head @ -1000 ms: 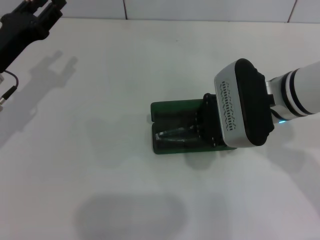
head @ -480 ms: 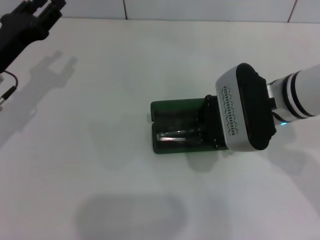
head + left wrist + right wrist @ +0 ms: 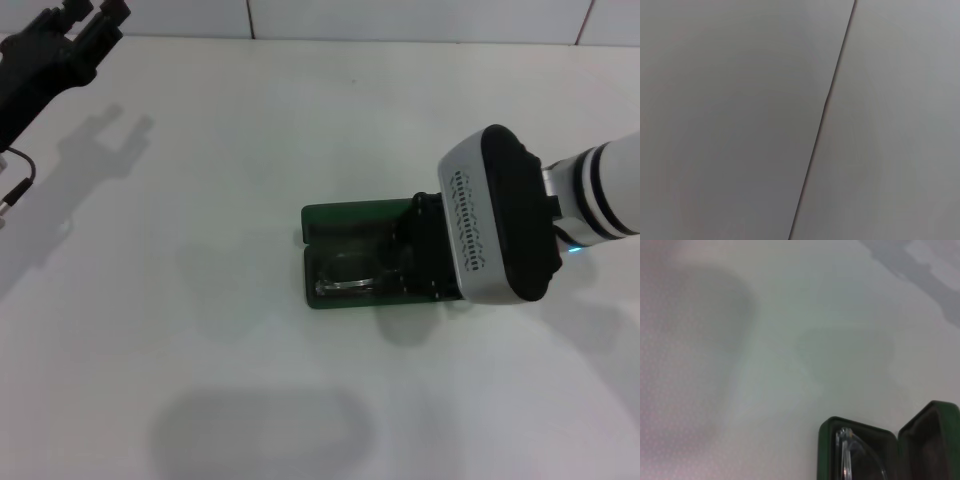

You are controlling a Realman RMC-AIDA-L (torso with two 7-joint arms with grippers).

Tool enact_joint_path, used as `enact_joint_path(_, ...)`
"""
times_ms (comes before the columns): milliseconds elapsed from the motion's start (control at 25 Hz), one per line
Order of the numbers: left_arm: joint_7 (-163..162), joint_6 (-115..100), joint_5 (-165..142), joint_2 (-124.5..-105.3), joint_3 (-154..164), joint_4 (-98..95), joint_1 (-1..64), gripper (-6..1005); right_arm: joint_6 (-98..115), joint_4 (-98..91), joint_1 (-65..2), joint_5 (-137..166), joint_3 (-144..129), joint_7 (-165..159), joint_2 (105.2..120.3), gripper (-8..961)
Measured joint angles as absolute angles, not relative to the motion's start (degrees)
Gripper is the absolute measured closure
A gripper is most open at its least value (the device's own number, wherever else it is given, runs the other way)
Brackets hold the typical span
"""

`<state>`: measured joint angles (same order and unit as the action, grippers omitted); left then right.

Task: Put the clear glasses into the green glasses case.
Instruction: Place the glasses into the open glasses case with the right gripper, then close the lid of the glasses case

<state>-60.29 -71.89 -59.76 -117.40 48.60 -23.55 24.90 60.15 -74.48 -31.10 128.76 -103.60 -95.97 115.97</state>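
The green glasses case (image 3: 345, 217) lies open in the middle of the white table. The clear glasses (image 3: 346, 277) rest inside its nearer half, one lens and a thin arm showing. In the right wrist view the glasses (image 3: 851, 450) lie in the case (image 3: 828, 440) beside its raised lid. My right gripper (image 3: 422, 250) hangs over the right end of the case, mostly hidden under the grey and black wrist housing. My left gripper (image 3: 92, 14) is parked high at the far left, open and holding nothing.
The white table (image 3: 200, 330) spreads around the case on all sides. A tiled wall (image 3: 400, 18) runs along the far edge. The left wrist view shows only plain grey wall panels (image 3: 740, 120) with a dark seam.
My right arm has drawn back to the right, uncovering more of the case. The glasses now lie lower and flatter in the nearer half. The left arm barely moved.
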Motion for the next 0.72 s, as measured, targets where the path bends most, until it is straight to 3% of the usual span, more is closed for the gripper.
enact_joint_path(720, -60.68, -71.94, -59.76, -117.54, 48.6, -23.55, 24.92, 436, 76.63, -78.64, -27.74, 116.23, -87.78, -91.17, 115.84, 654)
